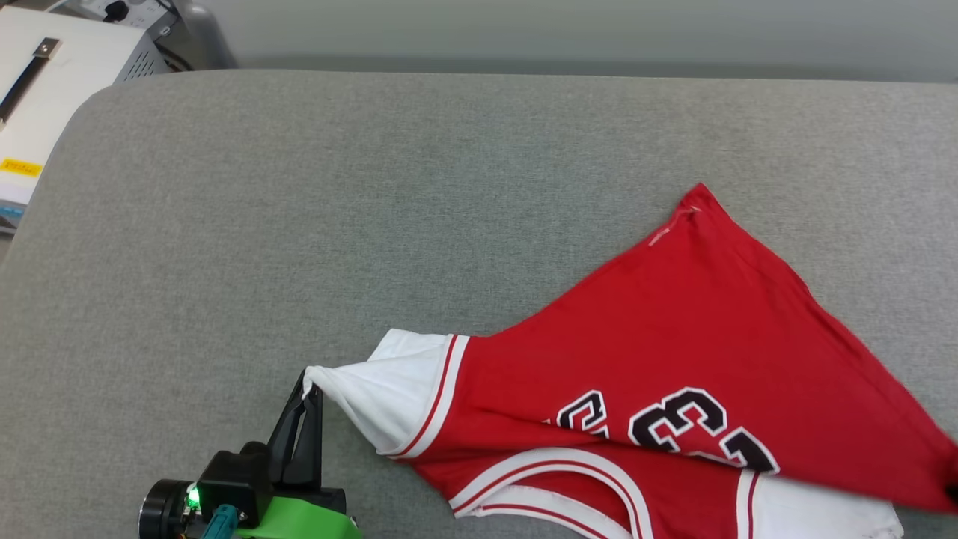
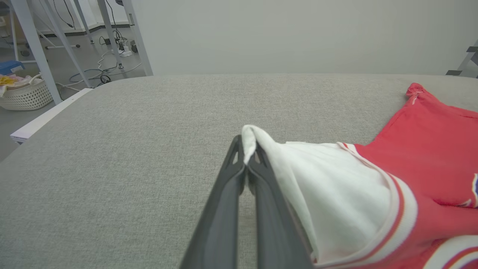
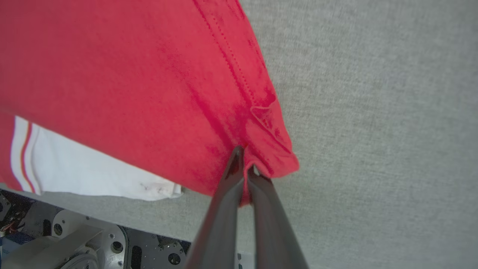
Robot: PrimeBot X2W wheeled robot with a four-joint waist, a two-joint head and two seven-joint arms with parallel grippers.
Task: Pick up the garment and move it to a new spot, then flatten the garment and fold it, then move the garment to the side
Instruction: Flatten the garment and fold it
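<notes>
The red jersey-style T-shirt with white short sleeves point(image 1: 673, 322) lay on the near right part of the grey fabric-covered table point(image 1: 299, 187), stretched between both grippers. The left gripper point(image 1: 308, 383) stood at the shirt's left end. Its 2 dark fingers were closed tight on the tip of a white sleeve point(image 2: 336, 194), which was drawn out to a point. The right gripper point(image 3: 244, 170) was closed on a red hem corner. The head view recorded the black, white-outlined numerals. The left wrist view recorded a white woven basket point(image 2: 26, 95) on the floor. The right wrist view recorded the hem stitching.
</notes>
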